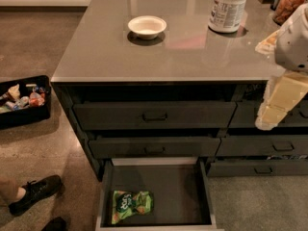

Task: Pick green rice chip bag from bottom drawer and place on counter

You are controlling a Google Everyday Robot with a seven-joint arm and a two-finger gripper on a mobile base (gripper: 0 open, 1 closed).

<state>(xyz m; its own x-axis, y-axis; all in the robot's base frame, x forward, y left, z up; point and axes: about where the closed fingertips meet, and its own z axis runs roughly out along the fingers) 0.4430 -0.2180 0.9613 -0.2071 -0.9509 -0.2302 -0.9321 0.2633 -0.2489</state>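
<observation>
The green rice chip bag (132, 206) lies flat in the front left of the open bottom drawer (190, 196), a shallow charcoal box pulled out at the foot of the cabinet. The glossy grey counter (187, 52) tops the dark drawer cabinet. My gripper (275, 105), cream-coloured under a white wrist, hangs at the right edge of the view. It is in front of the counter's right front edge, well above and to the right of the bag. It holds nothing that I can see.
A white bowl (147, 26) and a large white jar (229, 7) stand on the counter, with a jar of nuts (290, 1) at the back right. A black bin of snack packets (21, 100) sits on the floor at left. A person's black shoe (36, 192) is at lower left.
</observation>
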